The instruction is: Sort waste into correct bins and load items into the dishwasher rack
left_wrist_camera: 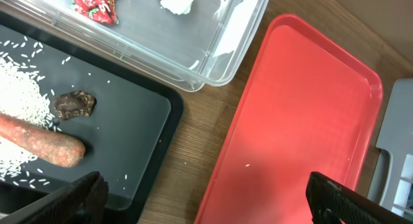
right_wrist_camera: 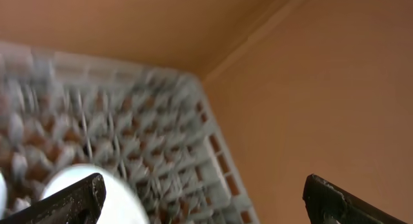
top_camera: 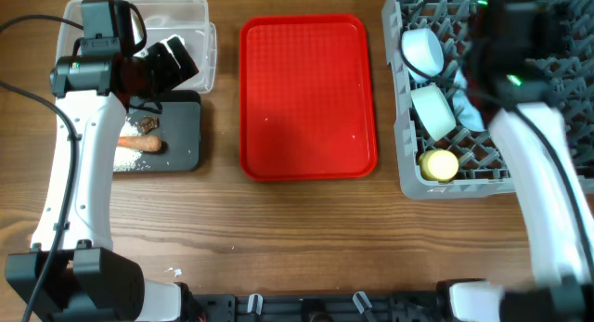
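Two bins: the clear tub [top_camera: 200, 44] sits at the far left of the table [top_camera: 306, 238]. The black tray [top_camera: 186, 127] lies directly in front of it, their edges just beside each other.
Tub contents: a red wrapper [left_wrist_camera: 95, 6] and a crumpled tissue [left_wrist_camera: 175, 0] lie apart on the tub floor.
Tray contents: rice [left_wrist_camera: 22, 95] covers the left part, a dark scrap [left_wrist_camera: 73, 104] sits at the edge of the grains, and the carrot [left_wrist_camera: 45, 141] lies partly on them.
Carrot axis: from overhead its long axis runs left to right across the tray. Its rounded end points toward the tray's bare right half.
Left gripper [left_wrist_camera: 203, 201]: it hangs above the tray's right edge and the wood beside it. The jaws are spread wide with nothing between them.
Open room: a strip of bare wood separates the black tray from the flat red tray [top_camera: 308, 97]. A narrower strip separates the red tray from the rack [top_camera: 464, 186]. A wide band of table lies along the near side.
Red tray surface: flat, with only a few stray grains on it.
Rack load: two bowls [top_camera: 422, 48] lean on edge among the pegs along the left side, one behind the other. The yellow cup [top_camera: 439, 164] sits in the near left corner. A pale plate [top_camera: 467, 104] beside the bowls is mostly hidden under the right arm.
Right gripper [right_wrist_camera: 201, 201]: it is above the rack in a blurred wrist view. The fingers are spread far apart and hold nothing.
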{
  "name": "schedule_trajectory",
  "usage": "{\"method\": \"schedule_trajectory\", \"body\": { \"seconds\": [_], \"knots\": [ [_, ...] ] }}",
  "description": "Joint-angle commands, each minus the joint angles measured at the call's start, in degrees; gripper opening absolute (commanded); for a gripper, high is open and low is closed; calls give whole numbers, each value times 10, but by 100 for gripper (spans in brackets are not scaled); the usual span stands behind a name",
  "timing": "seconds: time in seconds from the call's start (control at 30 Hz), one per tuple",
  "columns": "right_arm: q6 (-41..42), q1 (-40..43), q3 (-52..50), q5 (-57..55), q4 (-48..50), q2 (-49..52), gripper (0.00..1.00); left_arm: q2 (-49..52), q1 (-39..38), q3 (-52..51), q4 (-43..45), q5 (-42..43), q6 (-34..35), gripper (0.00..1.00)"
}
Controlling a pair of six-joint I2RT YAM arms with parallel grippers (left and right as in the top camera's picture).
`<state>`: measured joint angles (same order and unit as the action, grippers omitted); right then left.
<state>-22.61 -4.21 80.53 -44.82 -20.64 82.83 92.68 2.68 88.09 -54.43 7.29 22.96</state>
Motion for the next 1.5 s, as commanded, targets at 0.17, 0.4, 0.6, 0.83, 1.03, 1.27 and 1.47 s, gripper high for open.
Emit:
{"method": "schedule_trajectory", "body": {
  "seconds": [0.17, 0.4, 0.6, 0.83, 1.03, 1.27, 1.47],
  "knots": [
    [130, -50, 1, 362, -124, -242, 100, 2, 1, 0, -1, -5, -9, 100],
    [151, -50, 1, 610, -221, -317, 100, 2, 1, 0, -1, -5, -9, 100],
    [93, -50, 1, 600, -364, -328, 100, 2, 1, 0, -1, -5, -9, 100],
    [96, -52, -13, 575, -306, -327, 100, 2, 1, 0, -1, -5, -9, 100],
    [106, -52, -158, 572, -40, -383, 100, 2, 1, 0, -1, -5, -9, 100],
    [140, -22, -427, 547, 191, -510, 100, 2, 1, 0, -1, -5, -9, 100],
    [174, 5, -598, 545, 211, -648, 100, 2, 1, 0, -1, -5, -9, 100]
  ]
}}
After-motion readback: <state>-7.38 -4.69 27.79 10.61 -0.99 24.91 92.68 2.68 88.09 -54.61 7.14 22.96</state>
